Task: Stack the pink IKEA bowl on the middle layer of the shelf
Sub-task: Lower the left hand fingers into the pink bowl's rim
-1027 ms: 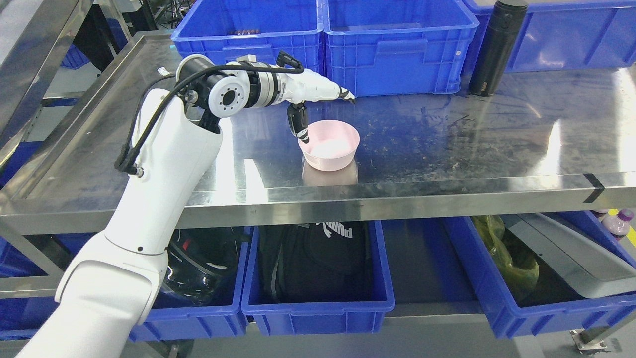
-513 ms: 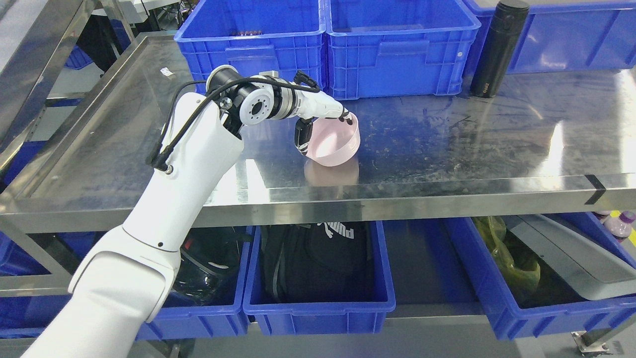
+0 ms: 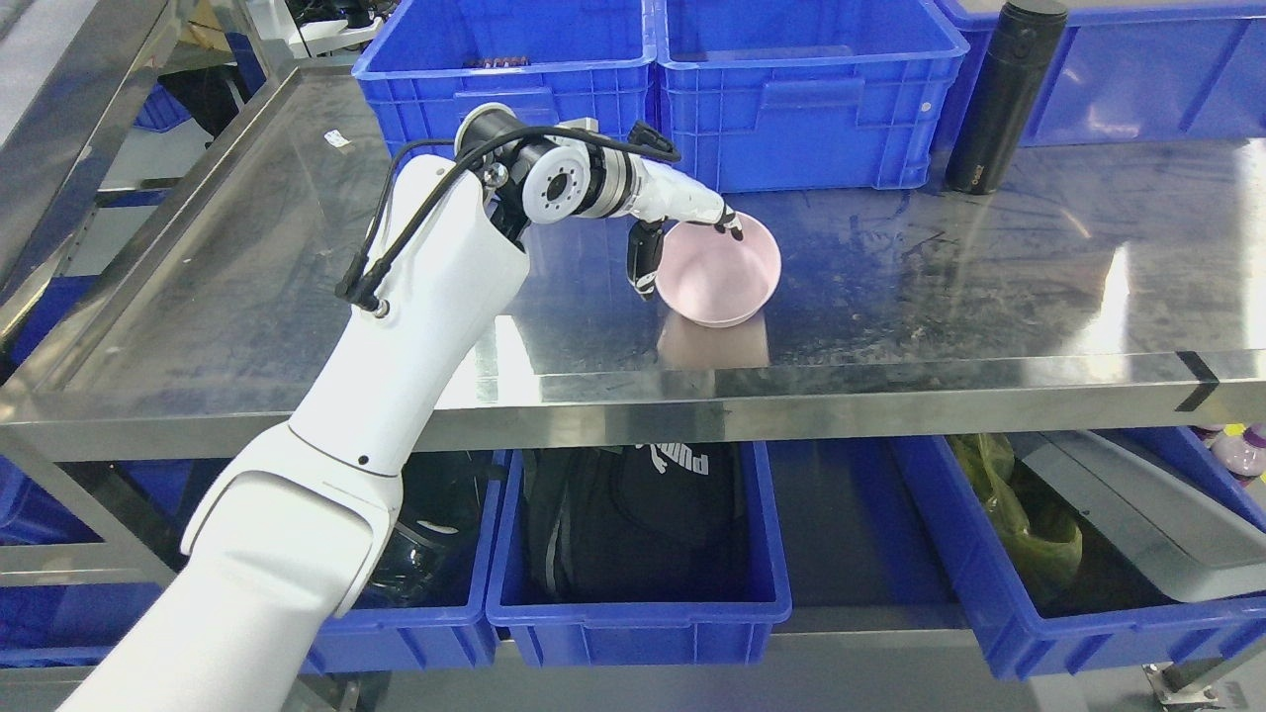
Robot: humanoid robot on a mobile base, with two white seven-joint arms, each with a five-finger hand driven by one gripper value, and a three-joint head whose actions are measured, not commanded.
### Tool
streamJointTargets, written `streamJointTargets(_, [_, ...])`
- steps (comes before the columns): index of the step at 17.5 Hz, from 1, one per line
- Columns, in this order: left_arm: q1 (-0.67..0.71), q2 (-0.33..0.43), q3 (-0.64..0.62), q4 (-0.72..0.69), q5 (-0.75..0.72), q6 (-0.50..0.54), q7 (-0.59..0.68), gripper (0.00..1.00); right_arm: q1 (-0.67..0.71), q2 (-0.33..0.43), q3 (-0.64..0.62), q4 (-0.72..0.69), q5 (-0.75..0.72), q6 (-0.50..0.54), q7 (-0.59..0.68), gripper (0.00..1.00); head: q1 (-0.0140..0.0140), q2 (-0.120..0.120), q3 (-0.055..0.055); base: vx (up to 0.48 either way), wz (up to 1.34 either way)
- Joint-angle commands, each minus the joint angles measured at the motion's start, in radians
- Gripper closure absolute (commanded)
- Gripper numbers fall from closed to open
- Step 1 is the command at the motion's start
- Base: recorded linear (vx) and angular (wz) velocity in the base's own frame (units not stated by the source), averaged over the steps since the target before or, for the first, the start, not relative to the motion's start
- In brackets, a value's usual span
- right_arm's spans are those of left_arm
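A pink bowl (image 3: 720,272) rests tilted on the steel shelf top (image 3: 890,287), its mouth turned toward me and to the left. My left hand (image 3: 684,247) is open at the bowl's rim, with the upper fingers (image 3: 714,213) over the rim and the dark thumb (image 3: 645,259) against the outside. The white left arm reaches in from the lower left. A faint pink reflection lies on the steel under the bowl. No second pink bowl is in view.
Blue crates (image 3: 791,79) line the back of the shelf, close behind the bowl. A black bottle (image 3: 1004,94) stands at the back right. Below the shelf, blue bins (image 3: 638,554) hold a black bag, a dark helmet and other items.
The left hand moved to the bowl's rim, tipped it on the steel and pushed it to the right and a little back. The camera view also shifted slightly.
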Motion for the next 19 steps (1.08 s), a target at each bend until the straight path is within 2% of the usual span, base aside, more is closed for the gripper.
streamJointTargets(1, [-0.071,-0.046,0.021,0.04,0.008,0.006,-0.001,0.09,0.0,-0.017,0.005,-0.017,0.0,-0.001,0.0,0.0,0.0,0.0,0.0,0.005,-0.04])
streamJointTargets(5, [-0.068,-0.046,-0.003,0.034,0.069,0.006,-0.039,0.09,0.0,-0.017,0.005,-0.017,0.0,-0.001,0.0,0.0,0.0,0.0,0.0,0.001,-0.01])
streamJointTargets(12, [-0.004,-0.046,-0.092,0.041,0.068,0.004,-0.033,0.09,0.0,-0.017,0.005,-0.017,0.001,-0.001,0.0,0.0,0.0,0.0,0.0,0.0,0.0])
streamJointTargets(19, [-0.076,-0.046,-0.097,0.032,0.059,0.004,-0.042,0.09,0.0,-0.017,0.005,-0.017,0.0,-0.001,0.0,0.0,0.0,0.0,0.0,0.0,0.0])
